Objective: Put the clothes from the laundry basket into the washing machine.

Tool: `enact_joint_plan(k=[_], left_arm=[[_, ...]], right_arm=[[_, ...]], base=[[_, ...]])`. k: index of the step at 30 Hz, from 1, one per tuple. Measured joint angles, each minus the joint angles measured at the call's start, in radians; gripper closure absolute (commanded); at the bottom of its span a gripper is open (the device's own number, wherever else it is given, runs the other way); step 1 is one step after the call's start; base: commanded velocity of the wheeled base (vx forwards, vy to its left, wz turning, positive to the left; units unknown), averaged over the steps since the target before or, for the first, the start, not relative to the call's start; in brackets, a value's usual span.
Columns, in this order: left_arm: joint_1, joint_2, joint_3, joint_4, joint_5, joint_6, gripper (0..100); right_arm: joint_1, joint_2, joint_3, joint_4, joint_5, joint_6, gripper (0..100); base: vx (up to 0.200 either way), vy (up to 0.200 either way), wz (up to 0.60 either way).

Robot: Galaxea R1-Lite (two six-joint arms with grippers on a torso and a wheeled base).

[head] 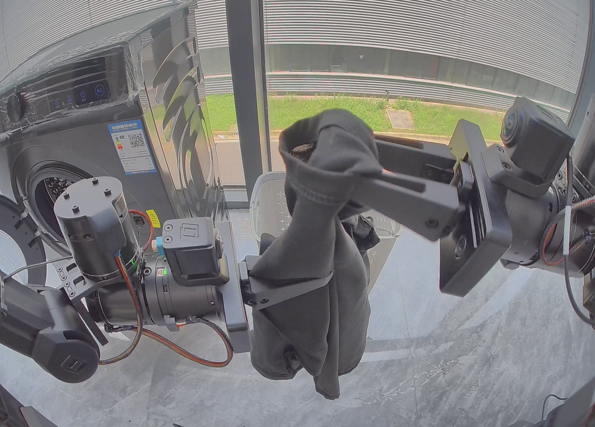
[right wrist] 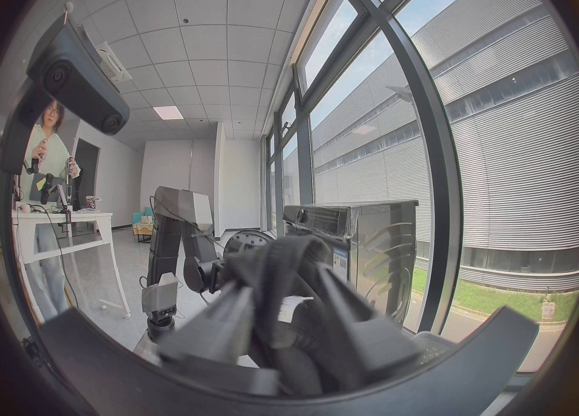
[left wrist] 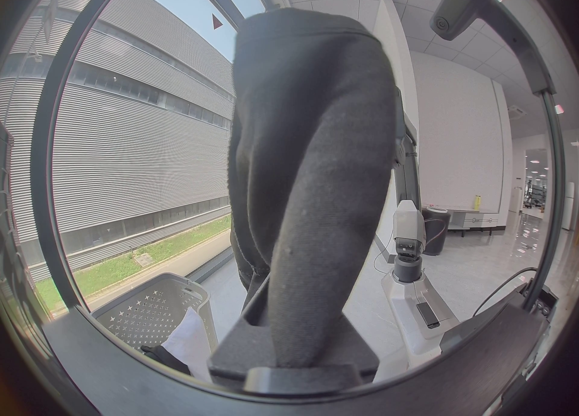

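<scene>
We have the dark grey garment (head: 322, 261) hanging in the air, just right of the washing machine (head: 111, 112), long axis vertical. Our right gripper (head: 365, 165) has its fingers apart at the top end, and our left gripper (head: 291, 267) has its fingers closed round the middle. The left arm is nearer the machine's open drum (head: 52, 190). The laundry basket (head: 266, 199) stands beyond the garment.

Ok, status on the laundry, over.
Left gripper shut on, right gripper partly open around dark garment, out of the laundry basket. Washing machine door open. Nothing in the way.
</scene>
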State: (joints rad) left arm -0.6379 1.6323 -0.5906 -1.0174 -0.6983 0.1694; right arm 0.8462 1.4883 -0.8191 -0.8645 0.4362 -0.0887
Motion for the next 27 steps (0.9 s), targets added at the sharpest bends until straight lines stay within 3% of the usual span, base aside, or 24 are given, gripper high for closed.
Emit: enact_joint_plan(k=[6, 11, 14, 23, 27], left_arm=[[0.006, -0.017, -0.015, 0.0, -0.011, -0.016, 100], [0.01, -0.043, -0.021, -0.002, -0.037, -0.074, 100], [0.013, -0.056, -0.024, -0.007, -0.061, -0.094, 100], [0.04, -0.07, -0.024, -0.036, -0.27, -0.121, 100], [0.107, -0.059, -0.022, -0.036, -0.42, -0.128, 100]], right_arm=[[-0.044, -0.007, 0.074, 0.001, 0.002, 0.015, 0], [-0.136, -0.029, 0.177, 0.002, 0.027, 0.021, 0], [-0.185, -0.046, 0.224, 0.001, 0.042, 0.022, 0], [-0.238, -0.062, 0.29, 0.002, 0.057, 0.025, 0], [-0.244, -0.057, 0.3, 0.001, 0.072, 0.025, 0]], base=[[0.0, 0.0, 0.0], [0.0, 0.0, 0.0], [0.0, 0.0, 0.0], [0.0, 0.0, 0.0], [0.0, 0.0, 0.0]])
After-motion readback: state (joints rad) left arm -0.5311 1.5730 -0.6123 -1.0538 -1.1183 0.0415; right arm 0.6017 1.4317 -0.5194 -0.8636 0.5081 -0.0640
